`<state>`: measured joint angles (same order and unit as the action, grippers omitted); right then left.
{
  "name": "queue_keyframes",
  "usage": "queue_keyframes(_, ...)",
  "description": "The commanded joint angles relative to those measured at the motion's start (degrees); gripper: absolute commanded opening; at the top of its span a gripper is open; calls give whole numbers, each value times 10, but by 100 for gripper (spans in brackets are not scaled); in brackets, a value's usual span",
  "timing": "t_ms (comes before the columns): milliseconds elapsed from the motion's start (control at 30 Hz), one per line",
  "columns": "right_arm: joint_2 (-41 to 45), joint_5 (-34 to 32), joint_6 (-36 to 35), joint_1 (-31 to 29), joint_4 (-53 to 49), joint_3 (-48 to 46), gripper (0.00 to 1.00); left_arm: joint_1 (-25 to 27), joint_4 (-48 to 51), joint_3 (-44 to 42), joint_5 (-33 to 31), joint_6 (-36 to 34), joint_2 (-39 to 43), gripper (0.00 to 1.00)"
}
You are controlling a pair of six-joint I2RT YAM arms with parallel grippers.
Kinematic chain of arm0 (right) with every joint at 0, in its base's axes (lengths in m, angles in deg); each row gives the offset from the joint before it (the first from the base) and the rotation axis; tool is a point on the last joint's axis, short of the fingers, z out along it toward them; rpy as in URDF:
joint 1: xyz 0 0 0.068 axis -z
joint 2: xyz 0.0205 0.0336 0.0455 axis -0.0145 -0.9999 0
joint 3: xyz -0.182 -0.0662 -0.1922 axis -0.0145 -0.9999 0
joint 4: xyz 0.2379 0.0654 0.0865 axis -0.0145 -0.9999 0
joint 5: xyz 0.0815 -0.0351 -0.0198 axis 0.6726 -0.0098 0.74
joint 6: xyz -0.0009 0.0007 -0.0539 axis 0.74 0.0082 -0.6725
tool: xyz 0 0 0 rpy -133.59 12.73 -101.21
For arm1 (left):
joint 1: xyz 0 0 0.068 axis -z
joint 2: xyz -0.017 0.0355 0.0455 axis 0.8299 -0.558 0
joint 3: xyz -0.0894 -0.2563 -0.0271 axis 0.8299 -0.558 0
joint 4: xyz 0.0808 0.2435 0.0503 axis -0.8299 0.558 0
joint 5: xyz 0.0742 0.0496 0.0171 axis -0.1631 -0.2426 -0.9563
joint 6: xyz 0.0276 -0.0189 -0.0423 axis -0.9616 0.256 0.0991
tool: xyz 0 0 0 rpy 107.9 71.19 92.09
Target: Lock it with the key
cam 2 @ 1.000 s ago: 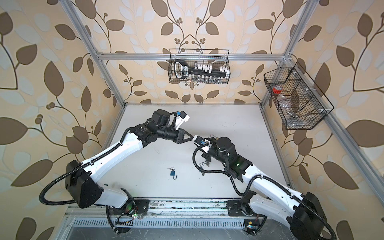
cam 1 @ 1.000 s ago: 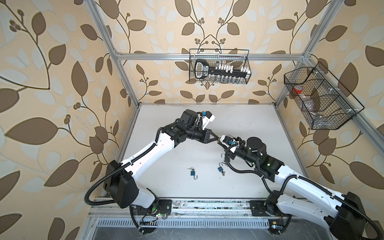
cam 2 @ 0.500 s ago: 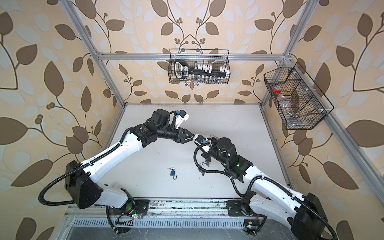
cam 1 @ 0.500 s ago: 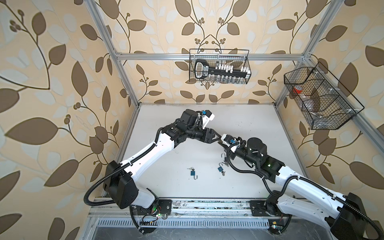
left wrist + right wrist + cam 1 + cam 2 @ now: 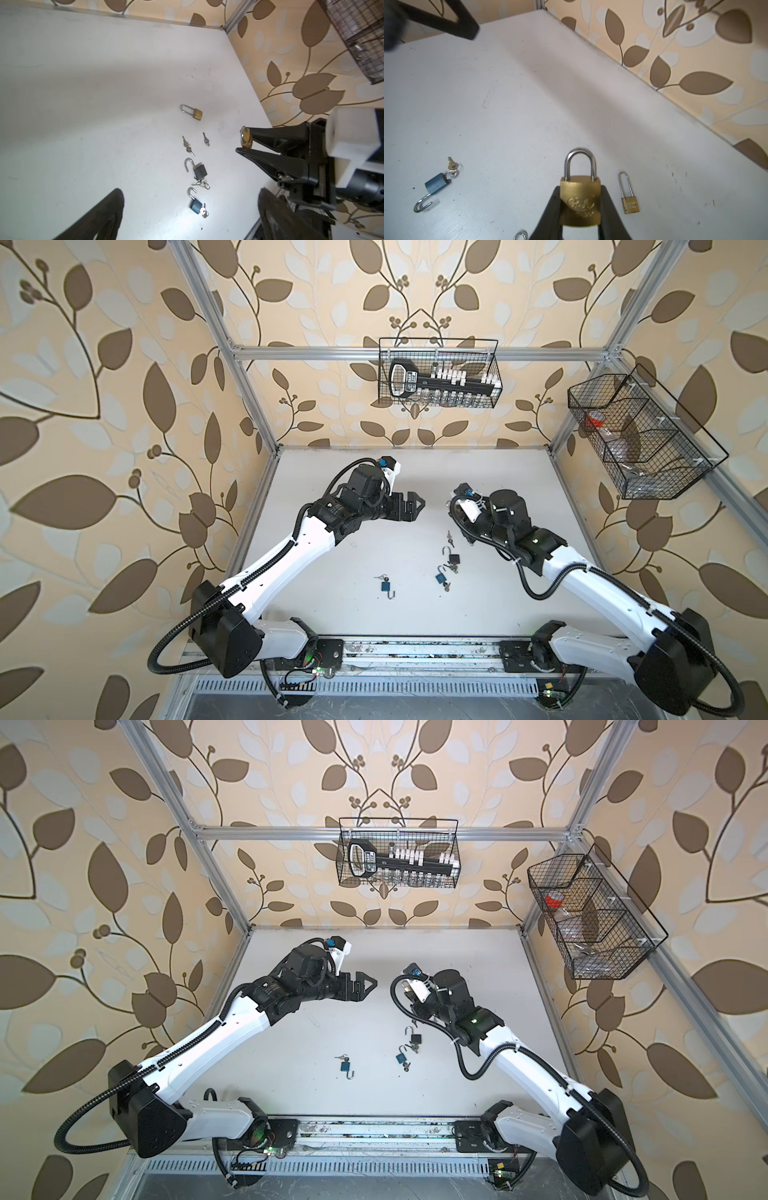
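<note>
Your right claw (image 5: pixel 243 138) is pinching the brass padlock (image 5: pixel 580 199) by the two narrow sides of its body and is holding it above the tabletop (image 5: pixel 508 104), so the shackle (image 5: pixel 580 150) is standing free; it is looking seated in both holes. Your left claw (image 5: pixel 415 510) is hanging wide open and empty, well apart from it, probably to be free for a key. The loose keys (image 5: pixel 188 145) are lying on the tabletop, near the open dark padlock (image 5: pixel 200 171).
</note>
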<state>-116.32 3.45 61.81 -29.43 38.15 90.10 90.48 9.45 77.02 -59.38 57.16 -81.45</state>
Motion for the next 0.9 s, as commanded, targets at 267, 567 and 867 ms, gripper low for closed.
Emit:
queue_keyframes(267,-192,26,4,38,-97,99,0,-20,4,-53,-28,45,7,99)
queue_keyframes(567,-303,16,-15,63,-91,165,0,-49,-46,-102,-16,78,20,99)
queue_keyframes(867,-378,8,-22,74,-101,213,0,-63,-43,-116,11,55,18,99)
